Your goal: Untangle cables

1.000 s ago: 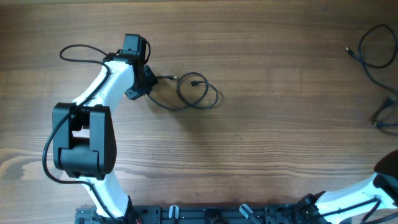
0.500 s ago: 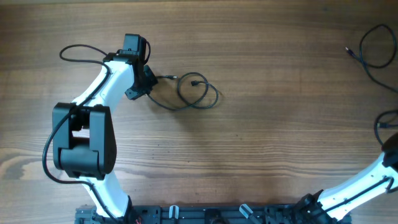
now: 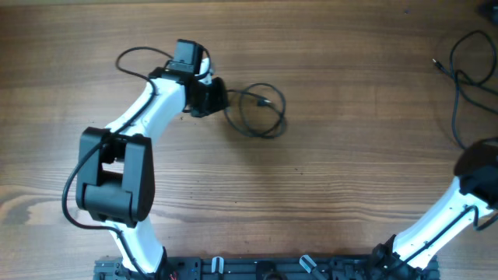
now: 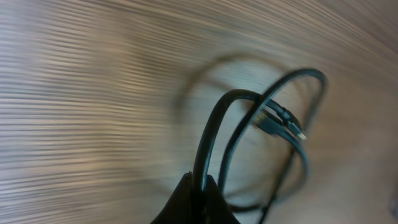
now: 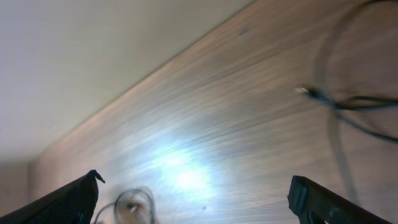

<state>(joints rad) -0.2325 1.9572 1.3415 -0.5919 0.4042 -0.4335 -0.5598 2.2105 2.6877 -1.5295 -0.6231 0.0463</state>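
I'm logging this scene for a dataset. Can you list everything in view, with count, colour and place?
table: one, brown wood, under everything.
looped cable: one, black, left of centre, one stretch in the left gripper.
far cable: black, by the right edge; one or several, cannot tell.
base rail: one, black, along the near edge.
left arm: one, white and black, reaching to the looped cable.
right arm: one, white and black, at the right edge.
left gripper: one, black, shut on the looped cable.
right gripper: one, black, open, holding nothing.
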